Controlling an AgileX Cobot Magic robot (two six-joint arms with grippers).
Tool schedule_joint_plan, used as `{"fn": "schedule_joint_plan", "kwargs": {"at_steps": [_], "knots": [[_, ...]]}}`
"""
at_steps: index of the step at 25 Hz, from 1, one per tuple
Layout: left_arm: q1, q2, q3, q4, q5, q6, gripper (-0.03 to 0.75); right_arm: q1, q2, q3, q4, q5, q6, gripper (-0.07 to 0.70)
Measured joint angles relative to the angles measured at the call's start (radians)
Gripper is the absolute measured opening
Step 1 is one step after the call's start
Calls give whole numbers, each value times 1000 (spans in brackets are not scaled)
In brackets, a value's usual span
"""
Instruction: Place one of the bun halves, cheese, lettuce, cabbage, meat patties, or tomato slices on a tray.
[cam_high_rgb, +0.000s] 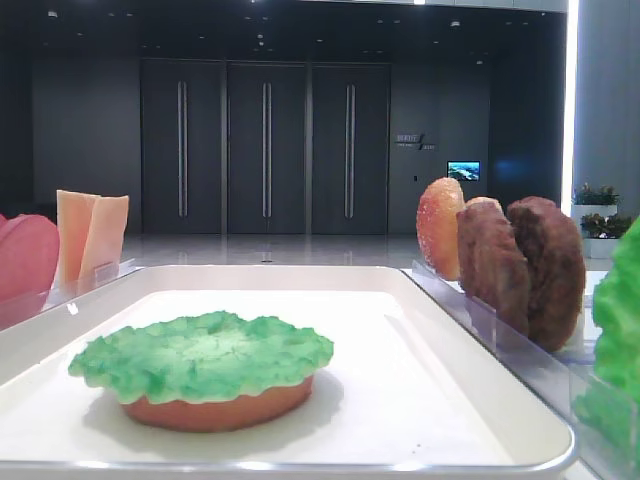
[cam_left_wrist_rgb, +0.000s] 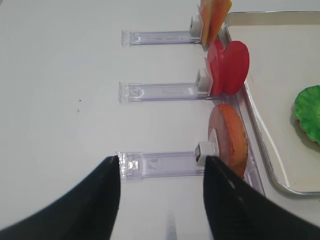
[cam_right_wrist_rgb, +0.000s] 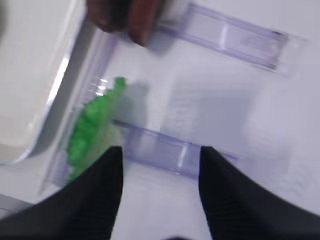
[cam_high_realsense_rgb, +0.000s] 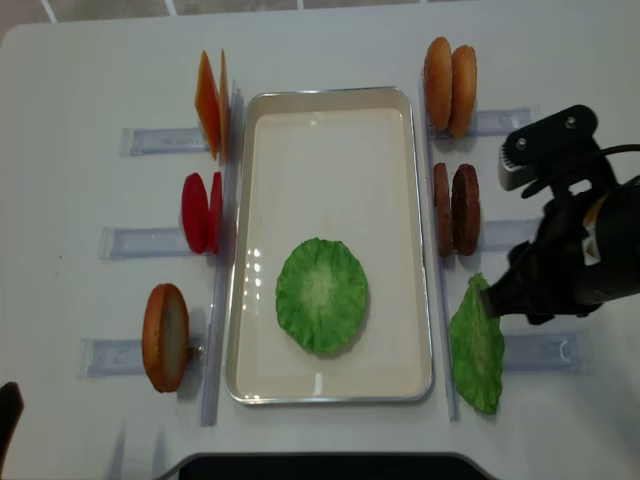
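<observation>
Office lobby – tall dark doors (cam_high_rgb: 265, 148), wall screen (cam_high_rgb: 463, 170), planters (cam_high_rgb: 596, 205).

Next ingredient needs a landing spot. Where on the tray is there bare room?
The tray is bare from its far rim down to the lettuce, which covers a bun half. Narrow strips flank the lettuce. Outside both long rims, holders with upright food crowd close.

A frilly green lettuce (cam_high_realsense_rgb: 322, 294) leaf lies flat over a bun half (cam_high_rgb: 215, 410) on the cream tray (cam_high_realsense_rgb: 330, 120).
</observation>
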Motion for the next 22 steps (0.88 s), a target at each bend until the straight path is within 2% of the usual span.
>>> {"fn": "schedule_joint_plan", "kwargs": {"at_steps": [2, 6, 13, 16, 18, 22], "knots": [[0, 0, 0, 0, 0, 0, 408, -24, -54, -2, -38, 66, 15, 339], [0, 0, 0, 0, 0, 0, 408, -153, -156, -6, -58, 110, -25, 339], [0, 0, 0, 0, 0, 0, 408, -488, -295, -7, -31, 211, -238, 339], [0, 0, 0, 0, 0, 0, 408, -605, -379, -7, 22, 219, -323, 339], [0, 0, 0, 0, 0, 0, 408, -656, -429, -7, 66, 223, -357, 339], [0, 0, 0, 0, 0, 0, 408, -674, -498, -7, 120, 227, -357, 339]]}}
